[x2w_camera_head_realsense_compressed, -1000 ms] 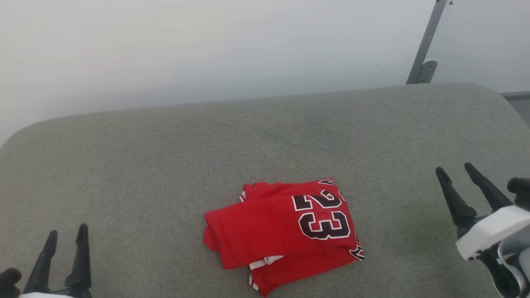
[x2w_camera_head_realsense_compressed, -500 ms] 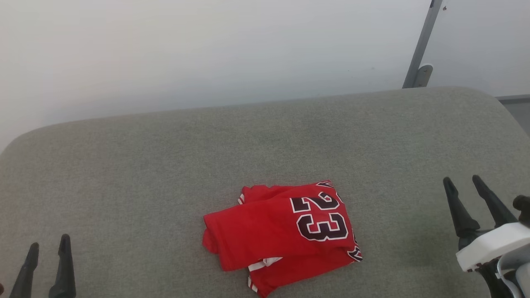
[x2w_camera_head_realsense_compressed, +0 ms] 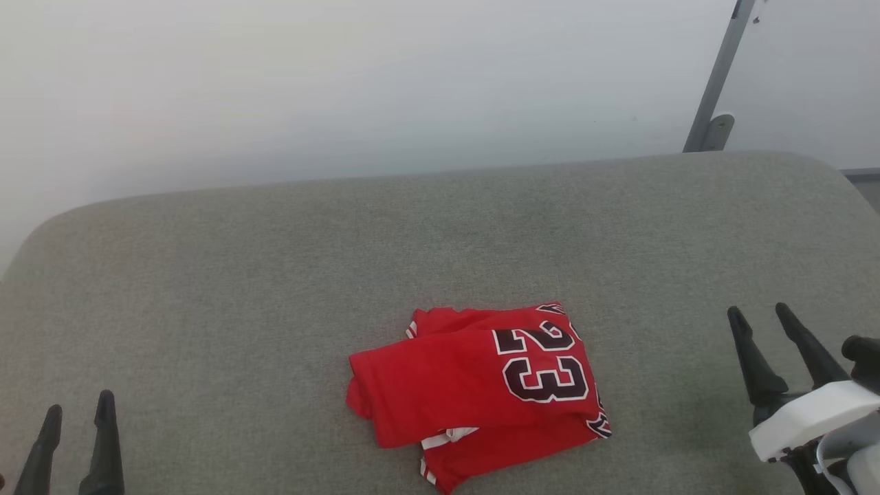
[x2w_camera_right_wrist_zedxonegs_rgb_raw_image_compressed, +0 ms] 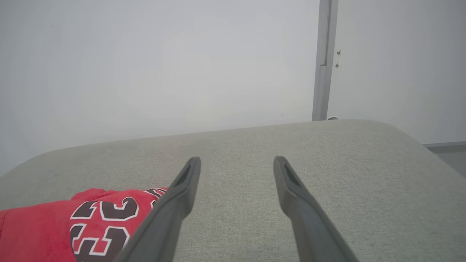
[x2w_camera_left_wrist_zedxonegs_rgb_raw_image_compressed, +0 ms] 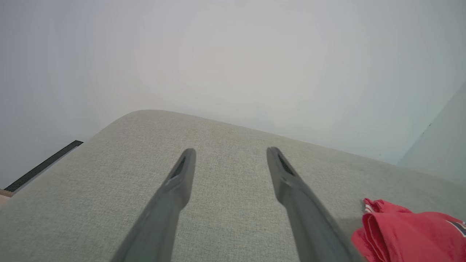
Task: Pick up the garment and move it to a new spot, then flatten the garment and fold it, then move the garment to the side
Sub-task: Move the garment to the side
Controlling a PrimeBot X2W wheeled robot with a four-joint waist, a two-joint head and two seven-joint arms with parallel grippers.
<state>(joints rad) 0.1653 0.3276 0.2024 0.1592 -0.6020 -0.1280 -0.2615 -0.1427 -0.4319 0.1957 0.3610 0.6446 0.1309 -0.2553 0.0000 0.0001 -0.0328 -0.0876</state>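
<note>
The garment (x2w_camera_head_realsense_compressed: pixel 478 390) is a red jersey folded into a rough rectangle, its black-and-white "23" facing up, white and striped trim peeking out at its near edge. It lies on the grey fabric surface (x2w_camera_head_realsense_compressed: pixel 275 275), near the front middle. My left gripper (x2w_camera_head_realsense_compressed: pixel 77 406) stands open at the lower left, well apart from it. My right gripper (x2w_camera_head_realsense_compressed: pixel 759 312) is open at the lower right, also clear of the cloth. The left wrist view has the left gripper (x2w_camera_left_wrist_zedxonegs_rgb_raw_image_compressed: pixel 229 153) empty with the garment (x2w_camera_left_wrist_zedxonegs_rgb_raw_image_compressed: pixel 407 233) off to its right. In the right wrist view the right gripper (x2w_camera_right_wrist_zedxonegs_rgb_raw_image_compressed: pixel 236 161) is empty, the garment (x2w_camera_right_wrist_zedxonegs_rgb_raw_image_compressed: pixel 72 225) to its left.
The grey surface has rounded far corners and ends at a pale wall (x2w_camera_head_realsense_compressed: pixel 344 89). A grey metal post (x2w_camera_head_realsense_compressed: pixel 718 82) rises behind the far right corner. Bare fabric lies left, right and beyond the garment.
The head camera has shifted a little, so the whole picture moved. My left gripper has shifted slightly toward the bottom left edge. The folded garment lies as before.
</note>
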